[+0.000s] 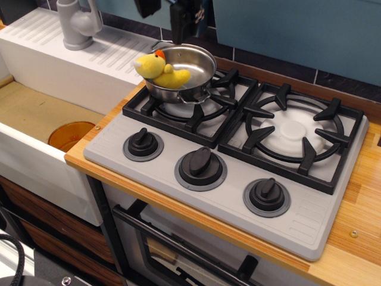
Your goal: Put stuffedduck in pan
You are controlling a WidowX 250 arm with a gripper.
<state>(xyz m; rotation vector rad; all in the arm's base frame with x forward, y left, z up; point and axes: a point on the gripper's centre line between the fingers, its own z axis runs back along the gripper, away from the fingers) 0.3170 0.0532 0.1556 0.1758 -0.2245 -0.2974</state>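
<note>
— One duck only? Where is the stuffedduck (pixel 159 70)?
— It lies in the pan (pixel 199 62), on the upper-left burner, leaning over the left rim.
— And the gripper (pixel 180 21)?
— At the top edge, above the pan, holding nothing. It is wide open.

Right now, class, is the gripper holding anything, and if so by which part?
Nothing is held. The gripper is above the pan, apart from the toy duck, which lies on the pan's near rim.
</note>
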